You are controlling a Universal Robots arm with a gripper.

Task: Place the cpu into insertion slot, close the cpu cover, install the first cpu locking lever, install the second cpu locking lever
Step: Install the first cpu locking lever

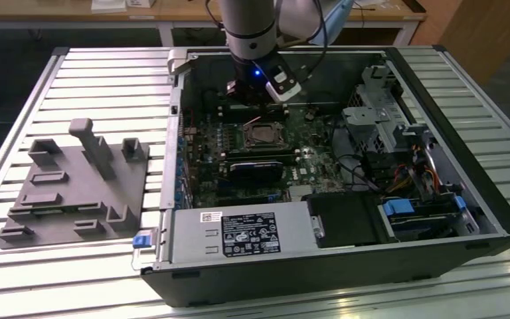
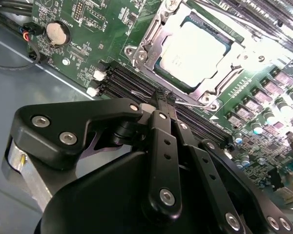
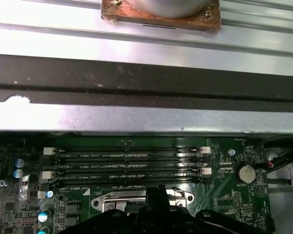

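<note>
In the motherboard (image 2: 78, 19) socket we see the cpu (image 2: 195, 48), framed by the cpu cover (image 2: 151, 34) lying flat; the gripper (image 2: 163, 96), fingers pinched narrow, hangs just beside it; the computer case (image 1: 326, 279) lies on a slatted metal table (image 1: 104, 73); a grey fixture (image 1: 69, 193) rests at the exterior view's left.

Slatted aluminium table (image 1: 104, 73) spans exterior view, ribs running side to side. Strong glare on slats along near edge, duller sheen toward far side. Behind table: wooden-topped bench (image 1: 60, 12) on white legs (image 1: 162, 32), small white items (image 1: 140, 4) on top. Wood-panelled cabinet (image 1: 477, 33) at exterior view's upper right. Dark floor (image 1: 16, 50) under bench.
</note>
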